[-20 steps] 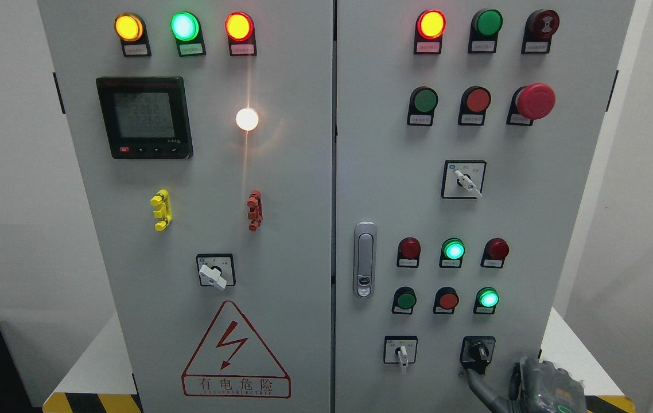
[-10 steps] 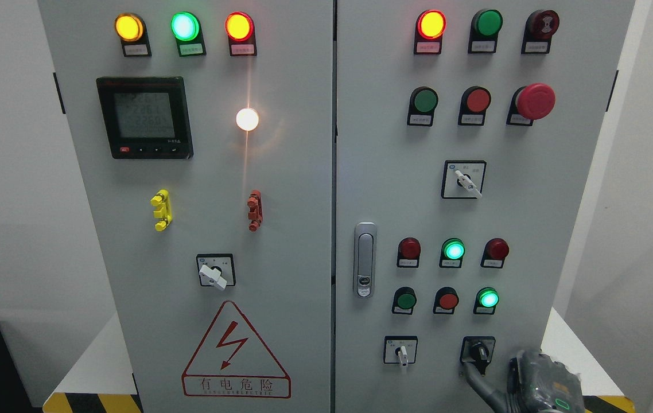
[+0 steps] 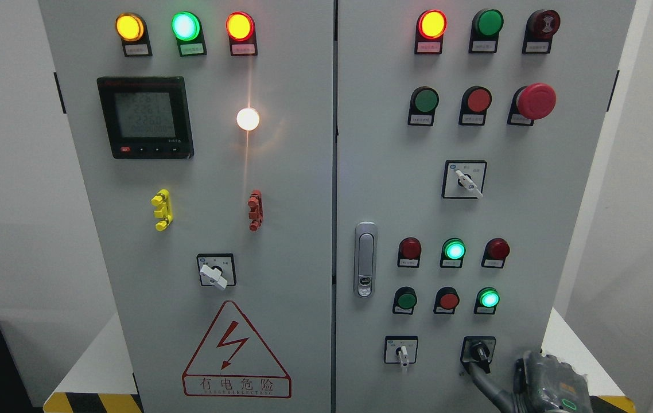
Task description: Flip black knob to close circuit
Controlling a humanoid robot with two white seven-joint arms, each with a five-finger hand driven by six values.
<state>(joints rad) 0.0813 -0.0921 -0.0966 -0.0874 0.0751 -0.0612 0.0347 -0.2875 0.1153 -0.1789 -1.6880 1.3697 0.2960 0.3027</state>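
Observation:
The black knob (image 3: 478,350) sits in a black square plate at the lower right of the grey cabinet's right door (image 3: 384,189). Its handle points down and slightly to the right. My right hand (image 3: 544,385) comes in at the bottom right corner, just below and to the right of the knob. One grey finger (image 3: 484,383) stretches up and left, and its tip reaches the lower left edge of the knob's plate. The hand holds nothing. The left hand is out of view.
A white-handled selector switch (image 3: 401,351) sits left of the black knob, with rows of red and green buttons and lit lamps (image 3: 454,250) above. A door latch (image 3: 365,259) is near the door seam. A yellow-black striped base edge (image 3: 91,401) runs along the bottom.
My right hand has shifted slightly right and down at the bottom right corner. The finger stays by the knob's plate. The knob's handle looks much the same.

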